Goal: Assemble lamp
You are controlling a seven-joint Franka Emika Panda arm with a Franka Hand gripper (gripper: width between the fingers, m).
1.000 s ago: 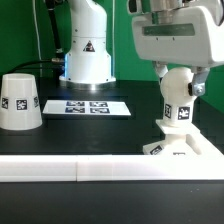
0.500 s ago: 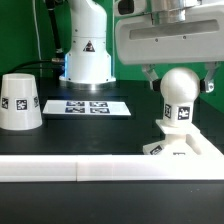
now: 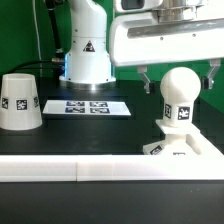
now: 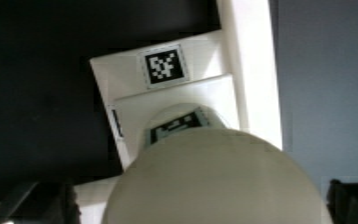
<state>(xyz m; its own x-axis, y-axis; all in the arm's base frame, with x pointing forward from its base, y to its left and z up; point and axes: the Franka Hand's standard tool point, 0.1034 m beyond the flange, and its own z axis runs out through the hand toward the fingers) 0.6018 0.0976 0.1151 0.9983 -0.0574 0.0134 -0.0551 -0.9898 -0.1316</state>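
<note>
The ball-shaped bulb (image 3: 180, 97) stands upright with its neck in the low square base (image 3: 170, 149) at the exterior view's right. My gripper (image 3: 180, 84) is open, its fingers (image 3: 147, 80) on either side of the top of the ball and apart from it. In the wrist view the bulb (image 4: 211, 175) fills the foreground over the tagged base (image 4: 155, 80), with dark fingertips (image 4: 16, 205) at both sides. The cone-shaped shade (image 3: 19, 101) stands alone at the exterior view's left, wide end down.
The marker board (image 3: 88, 106) lies flat in the middle, in front of the arm's white pedestal (image 3: 87, 55). A long white bar (image 3: 90, 170) edges the table's front; it also shows in the wrist view (image 4: 250, 60) beside the base.
My gripper has stayed open at the level of the ball. The bulb stays standing on the base.
</note>
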